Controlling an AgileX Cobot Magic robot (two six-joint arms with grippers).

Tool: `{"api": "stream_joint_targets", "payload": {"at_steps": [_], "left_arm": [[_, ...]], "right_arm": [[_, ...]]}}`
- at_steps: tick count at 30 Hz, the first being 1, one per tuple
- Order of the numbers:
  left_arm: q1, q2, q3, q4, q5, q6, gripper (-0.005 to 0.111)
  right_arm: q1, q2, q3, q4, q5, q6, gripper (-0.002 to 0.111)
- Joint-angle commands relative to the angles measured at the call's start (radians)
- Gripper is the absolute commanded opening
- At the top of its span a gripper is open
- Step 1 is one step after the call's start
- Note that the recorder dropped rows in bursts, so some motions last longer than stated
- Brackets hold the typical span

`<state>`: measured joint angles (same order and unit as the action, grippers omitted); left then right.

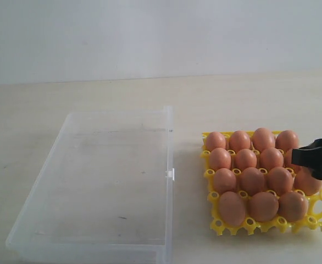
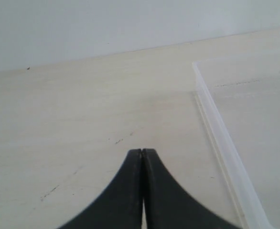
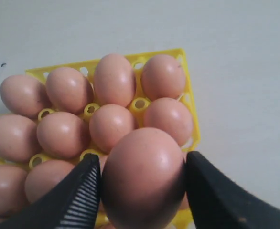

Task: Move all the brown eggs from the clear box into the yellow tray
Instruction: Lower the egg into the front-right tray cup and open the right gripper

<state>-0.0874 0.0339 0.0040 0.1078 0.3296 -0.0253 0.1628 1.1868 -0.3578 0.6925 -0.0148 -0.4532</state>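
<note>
Your right gripper [image 3: 143,160] seems clamped on egg [image 3: 142,183] above tray [image 3: 184,52]; your left gripper [image 2: 143,151] shut, empty, beside box [image 2: 221,143].

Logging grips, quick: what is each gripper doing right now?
Left gripper: jaws closed, empty.
Right gripper: jaws closed on one smooth orange-brown oval egg.

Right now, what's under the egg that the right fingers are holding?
The yellow tray shows around that egg, with other eggs seated beside it. The cell directly beneath is hidden by the egg and the right fingers.
</note>
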Motion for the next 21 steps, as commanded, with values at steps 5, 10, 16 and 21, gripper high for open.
{"api": "stream_joint_targets", "payload": {"at_steps": [5,10,16,21], "left_arm": [[-0.003,0.001,-0.004,-0.003,-0.014,-0.004,0.0],[-0.003,0.001,-0.004,-0.003,-0.014,-0.004,0.0],[-0.003,0.001,-0.004,-0.003,-0.014,-0.004,0.0],[-0.003,0.001,-0.004,-0.003,-0.014,-0.004,0.0]], "right_arm": [[-0.009,-0.004,0.081,-0.019,-0.032,0.048,0.0],[-0.009,-0.004,0.121,-0.012,-0.083,0.065,0.0],[-0.009,0.003,0.121,-0.012,-0.104,0.063,0.0],[-0.009,0.068,0.121,-0.02,-0.115,0.063,0.0]]}}
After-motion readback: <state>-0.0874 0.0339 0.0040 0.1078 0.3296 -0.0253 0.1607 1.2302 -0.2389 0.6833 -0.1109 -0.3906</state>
